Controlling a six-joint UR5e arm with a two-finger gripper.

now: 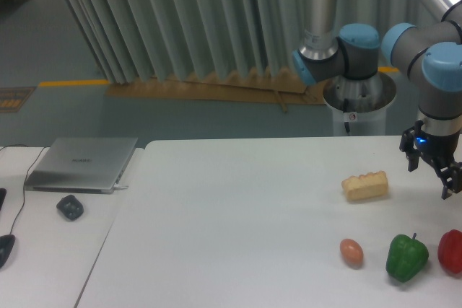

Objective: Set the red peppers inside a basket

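The red pepper [451, 252] sits on the white table at the far right, partly cut off by the frame edge. My gripper [432, 176] hangs above and slightly behind it, fingers spread open and pointing down, holding nothing. A clear gap separates the fingertips from the pepper. No basket is in view.
A green bell pepper [406, 257] stands just left of the red one, with a small brown egg [351, 252] further left. A yellowish bread-like block [365, 185] lies left of the gripper. A laptop [81, 164], a dark object [70, 207] and a mouse [4, 249] rest on the left table.
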